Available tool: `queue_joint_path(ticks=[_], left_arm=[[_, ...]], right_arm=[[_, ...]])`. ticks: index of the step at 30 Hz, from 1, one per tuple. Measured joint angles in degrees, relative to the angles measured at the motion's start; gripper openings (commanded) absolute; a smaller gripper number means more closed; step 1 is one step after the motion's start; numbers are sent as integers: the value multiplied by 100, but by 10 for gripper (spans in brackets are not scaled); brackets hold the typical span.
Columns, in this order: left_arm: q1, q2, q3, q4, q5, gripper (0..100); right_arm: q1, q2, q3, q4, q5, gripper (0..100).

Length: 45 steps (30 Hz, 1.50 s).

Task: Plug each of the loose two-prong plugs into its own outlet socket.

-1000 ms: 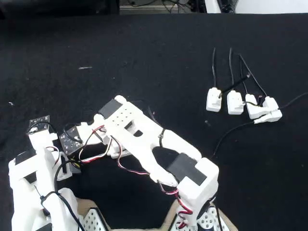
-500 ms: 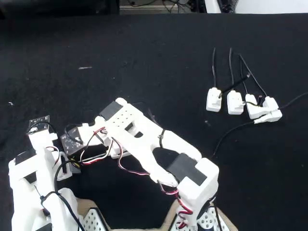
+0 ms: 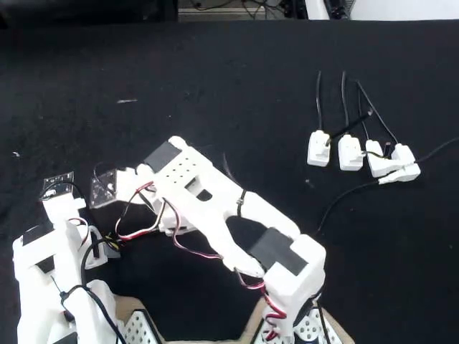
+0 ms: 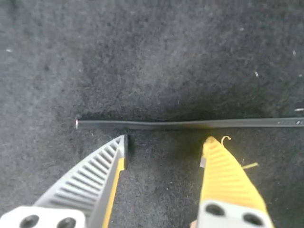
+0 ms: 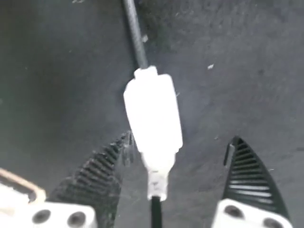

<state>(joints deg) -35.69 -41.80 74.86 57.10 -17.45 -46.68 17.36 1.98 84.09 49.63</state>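
Observation:
A white plug [image 5: 153, 118] already joined to a white socket lies on the black cloth with a black cable [image 5: 135, 38] running from each end. My right gripper [image 5: 180, 139] stands open over it, one dark finger on each side, neither touching it. My left gripper [image 4: 166, 141] is open just above the cloth, its grey and yellow fingers short of a thin black cable [image 4: 190, 124] that lies across in front of them. In the high view a row of white outlet sockets [image 3: 350, 153] sits at the right, far from both arms. The right arm [image 3: 208, 193] stretches left across the table, next to the left arm [image 3: 50, 244].
Black cloth [image 3: 215, 93] covers the whole table. Thin cables [image 3: 344, 89] run back from the sockets. Another white piece [image 3: 400, 173] with a cable [image 3: 337, 204] lies by the rightmost socket. The arms' bases stand at the near edge.
The right arm's wrist has shifted a little farther from the near edge and to the left. The left arm and the sockets have stayed put.

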Motion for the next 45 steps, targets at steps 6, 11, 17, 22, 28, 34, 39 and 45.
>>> queue_joint_path(ticks=[6, 11, 17, 22, 28, 34, 39, 45], left_arm=[[0, 0, 0, 0, 0, 260], [0, 0, 0, 0, 0, 260], [0, 0, 0, 0, 0, 260], [0, 0, 0, 0, 0, 260], [0, 0, 0, 0, 0, 260], [0, 0, 0, 0, 0, 260], [0, 0, 0, 0, 0, 260], [0, 0, 0, 0, 0, 260]], right_arm=[[9, 510, 0, -53, 510, 301], [9, 941, 0, -369, 545, 301], [0, 1046, 0, -624, 545, 297], [9, 1064, 0, -624, 545, 231], [53, 1073, -123, -826, 554, 31], [316, 932, 53, -826, 554, 11], [1011, 527, 62, -668, 457, 11], [2356, 97, 62, -642, -246, 11]])
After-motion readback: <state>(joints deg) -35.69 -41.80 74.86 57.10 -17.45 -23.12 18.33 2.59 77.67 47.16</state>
